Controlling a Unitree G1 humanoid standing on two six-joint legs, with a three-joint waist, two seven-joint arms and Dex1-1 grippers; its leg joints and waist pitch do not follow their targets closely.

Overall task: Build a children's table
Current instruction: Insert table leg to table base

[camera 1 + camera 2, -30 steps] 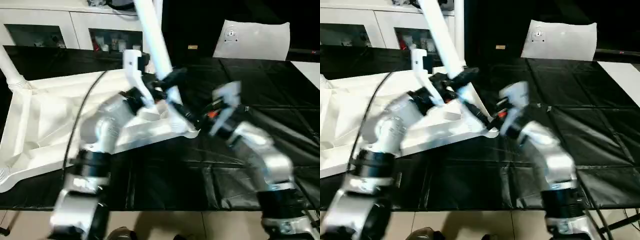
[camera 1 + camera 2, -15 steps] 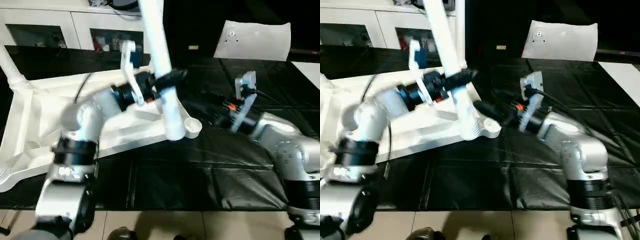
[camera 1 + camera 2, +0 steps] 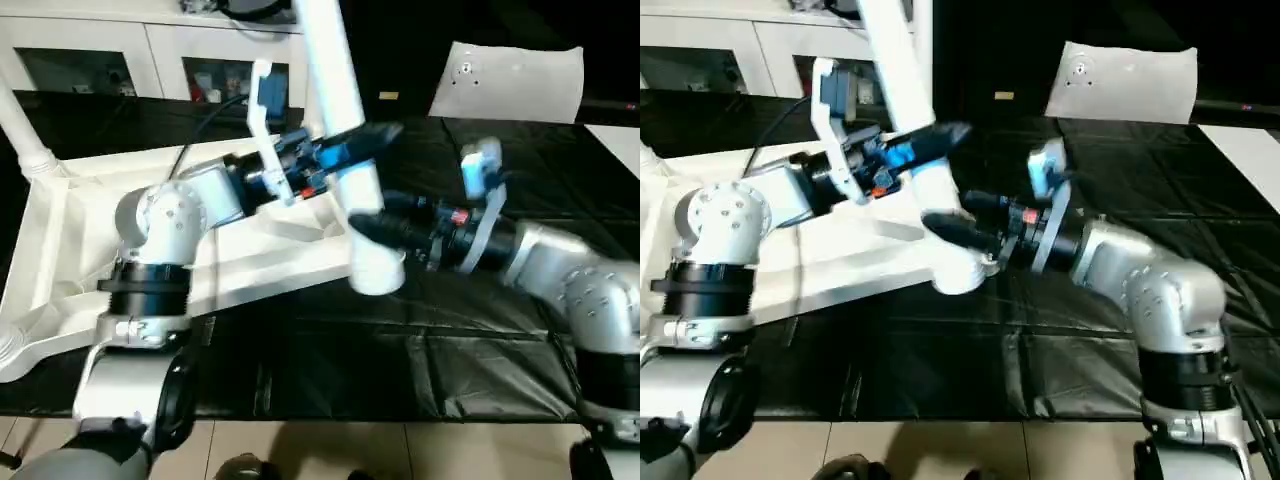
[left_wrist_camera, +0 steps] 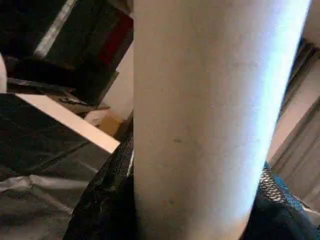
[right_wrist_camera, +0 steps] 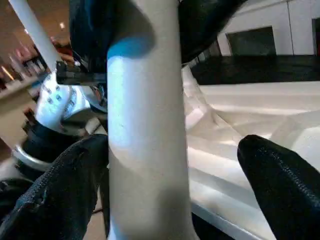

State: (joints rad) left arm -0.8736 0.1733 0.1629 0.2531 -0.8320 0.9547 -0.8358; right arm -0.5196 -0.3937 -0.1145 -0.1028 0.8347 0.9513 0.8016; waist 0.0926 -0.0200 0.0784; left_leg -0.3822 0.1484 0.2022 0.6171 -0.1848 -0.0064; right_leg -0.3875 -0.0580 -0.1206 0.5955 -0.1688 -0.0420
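White, smooth tapered leg (image 3: 345, 150) sits clamped in the left gripper (image 3: 350, 150); right gripper (image 5: 175, 165) spreads wide around it above the ribbed tabletop (image 3: 80, 240).

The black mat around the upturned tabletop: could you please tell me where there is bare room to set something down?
Free: the black mat in front of the tabletop and right of it, out toward the white slab. Crowded: the tabletop's near right corner, where the left tool holds a leg and the open right tool reaches around it.
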